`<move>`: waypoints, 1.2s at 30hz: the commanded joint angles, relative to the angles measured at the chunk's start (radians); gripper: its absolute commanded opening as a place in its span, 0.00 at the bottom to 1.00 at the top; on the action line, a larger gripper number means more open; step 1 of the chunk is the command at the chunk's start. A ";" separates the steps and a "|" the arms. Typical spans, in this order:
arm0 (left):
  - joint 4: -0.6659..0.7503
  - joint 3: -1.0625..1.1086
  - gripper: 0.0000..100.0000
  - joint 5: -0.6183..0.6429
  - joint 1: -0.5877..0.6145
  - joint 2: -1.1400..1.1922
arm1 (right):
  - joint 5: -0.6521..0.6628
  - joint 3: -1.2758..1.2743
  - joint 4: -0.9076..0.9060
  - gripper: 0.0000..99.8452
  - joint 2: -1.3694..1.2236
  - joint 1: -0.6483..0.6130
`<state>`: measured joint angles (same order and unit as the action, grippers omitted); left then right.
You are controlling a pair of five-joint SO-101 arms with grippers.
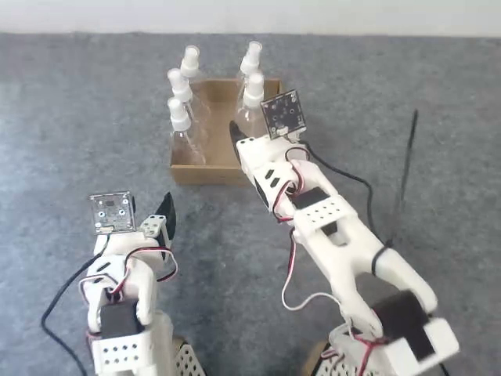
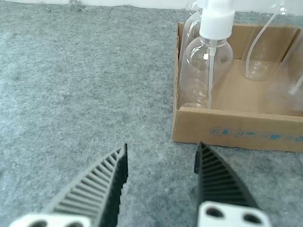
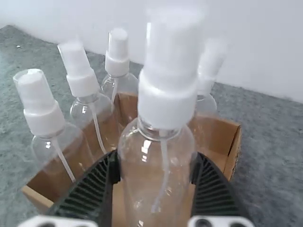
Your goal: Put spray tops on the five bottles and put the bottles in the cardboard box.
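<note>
The cardboard box (image 1: pixel 210 174) stands on the grey carpet with several clear bottles upright in it, each with a white spray top. Three of them (image 1: pixel 181 117) line its left side and one (image 1: pixel 250 59) stands at its back right. My right gripper (image 1: pixel 241 131) reaches over the box's front right part, shut on the fifth spray-topped bottle (image 3: pixel 156 142), which stands upright between its fingers (image 3: pixel 102 182) above the box floor. My left gripper (image 2: pixel 161 147) hangs open over bare carpet in front of the box wall (image 2: pixel 236 130), with nothing between its fingers.
A thin black rod or cable (image 1: pixel 407 164) stands to the right of the right arm. Grey carpet (image 1: pixel 86 117) stretches to the left of the box, and a white wall runs behind it.
</note>
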<state>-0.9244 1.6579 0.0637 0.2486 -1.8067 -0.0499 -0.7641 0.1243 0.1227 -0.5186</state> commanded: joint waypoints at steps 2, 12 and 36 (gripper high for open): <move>0.031 -0.010 0.22 -0.006 -0.002 -0.015 | -0.008 0.094 0.059 0.08 -0.044 0.012; 0.031 -0.010 0.22 -0.006 -0.002 -0.015 | -0.008 0.187 0.064 0.08 -0.222 0.027; 0.031 -0.010 0.22 -0.006 -0.002 -0.015 | -0.006 0.180 0.070 0.08 -0.274 0.028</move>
<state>-0.9244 1.6579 0.0637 0.2486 -1.8067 -0.0514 -0.6306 0.1780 -0.1596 -0.5033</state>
